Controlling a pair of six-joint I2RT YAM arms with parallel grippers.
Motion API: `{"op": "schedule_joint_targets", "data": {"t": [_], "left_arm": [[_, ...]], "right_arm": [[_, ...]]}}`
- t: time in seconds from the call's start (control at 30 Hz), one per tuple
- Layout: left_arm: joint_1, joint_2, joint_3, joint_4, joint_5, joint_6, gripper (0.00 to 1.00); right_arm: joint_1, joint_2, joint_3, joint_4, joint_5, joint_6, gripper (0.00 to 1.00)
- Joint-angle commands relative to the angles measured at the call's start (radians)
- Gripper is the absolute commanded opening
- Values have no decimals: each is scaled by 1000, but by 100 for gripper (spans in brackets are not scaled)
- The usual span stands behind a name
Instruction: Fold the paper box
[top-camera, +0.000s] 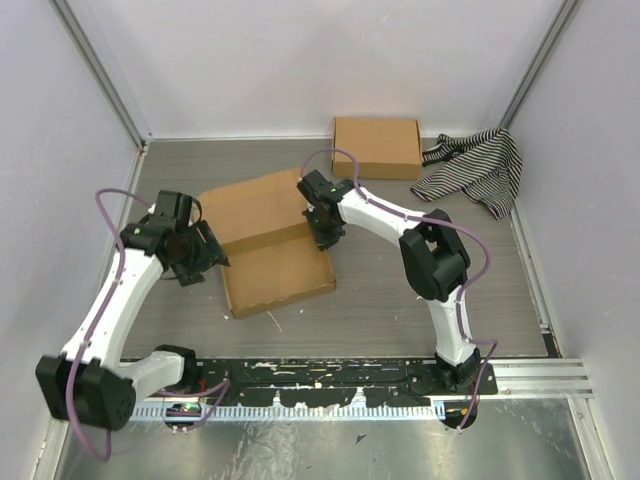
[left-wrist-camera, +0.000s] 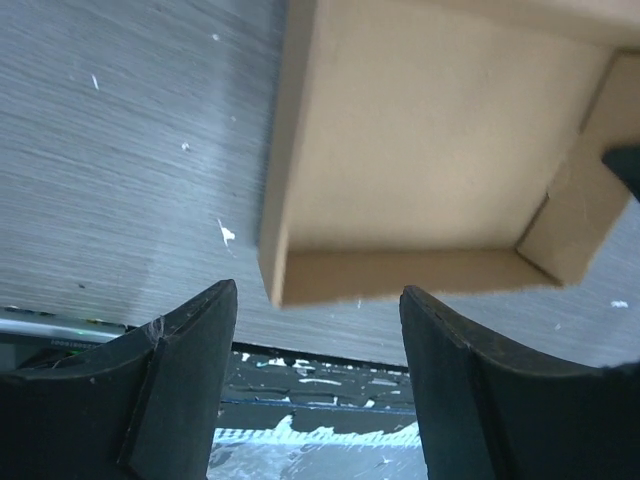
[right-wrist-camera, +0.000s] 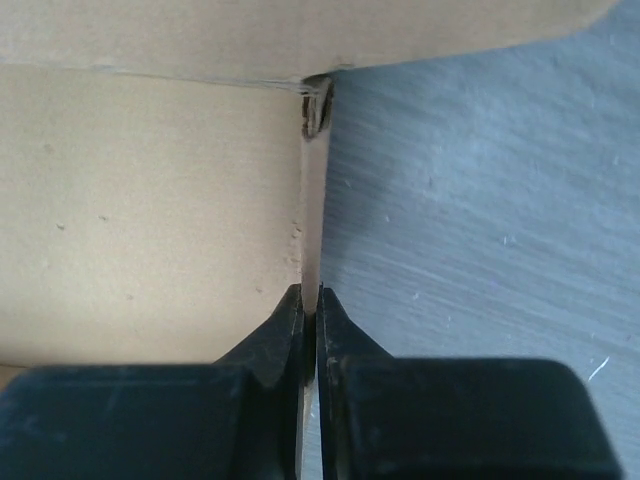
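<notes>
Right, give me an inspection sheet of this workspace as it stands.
Surface: grey wood-grain table, a few white flecks.
Job's things: paper box at centre, tray walls up, lid panel open toward the far side.
Clutter: flat cardboard box at the far edge; striped cloth bunched in the far right corner.
Grippers: left hand open, facing a tray corner, apart from it; right hand shut on the paper box's right side wall.
Cables: left purple cable and right purple cable each loop off their arm.
Surroundings: white walls, metal corner posts, mounting rail at the near edge.
</notes>
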Motion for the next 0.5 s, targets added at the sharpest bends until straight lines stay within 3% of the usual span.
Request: {"op": "schedule_joint_targets", "data": {"t": [0.0,0.1,0.2,0.3,0.4,0.43,0.47], "left_arm": [[51,155,111,33,-64,58,73],[112,306,211,33,-42,99,73],[169,433,329,11,-4,137,73],[207,524,398,-15,-7,164,72],[248,570,424,2,15,175,72],[261,587,432,11,33,175,72],[271,605,442,18,42,176,72]], "right_arm": [[8,-144,-134,57,22,110,2],[11,-198,-192,68,30,136,4],[14,-232,-205,66,-35,160,25],[15,-273,-172,48,-73,192,37],[-2,-301,-97,13,-66,201,73],[-17,-304,-69,2,-75,200,91],[-40,-301,-38,-5,-84,200,99]]}}
